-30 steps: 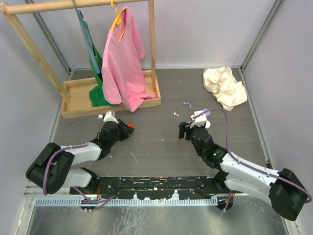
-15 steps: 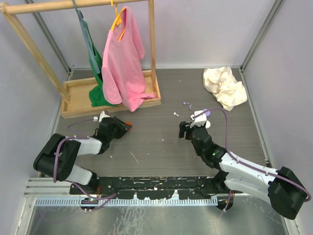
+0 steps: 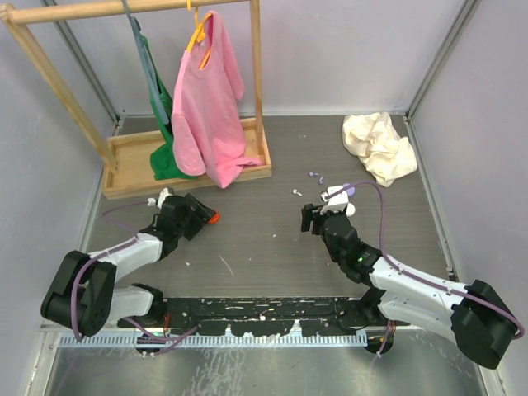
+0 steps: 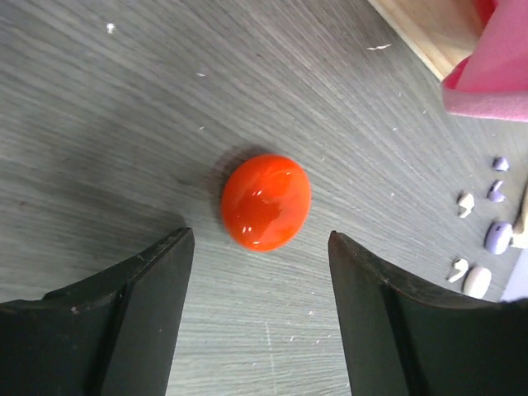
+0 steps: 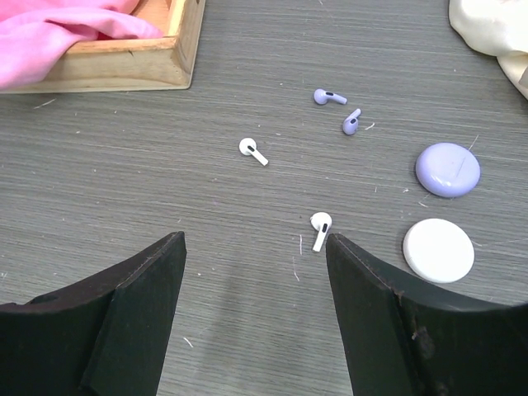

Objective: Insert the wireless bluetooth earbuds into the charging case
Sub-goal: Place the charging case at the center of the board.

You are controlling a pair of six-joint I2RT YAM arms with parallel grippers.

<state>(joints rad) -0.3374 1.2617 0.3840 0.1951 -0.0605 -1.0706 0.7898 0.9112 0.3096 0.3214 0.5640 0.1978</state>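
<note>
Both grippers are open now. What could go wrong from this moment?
1. The red case lies loose between the fingers of the open left gripper. It is round and glossy, so it may slip out when they close.
2. The white earbud close to the right gripper is tiny and easily flicked away.
3. The white case and lilac case look shut, so no earbud can go in yet.

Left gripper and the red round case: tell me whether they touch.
Apart. The left wrist view shows the red round case lying between the left gripper's open jaws, with bare table visible on both sides.
</note>
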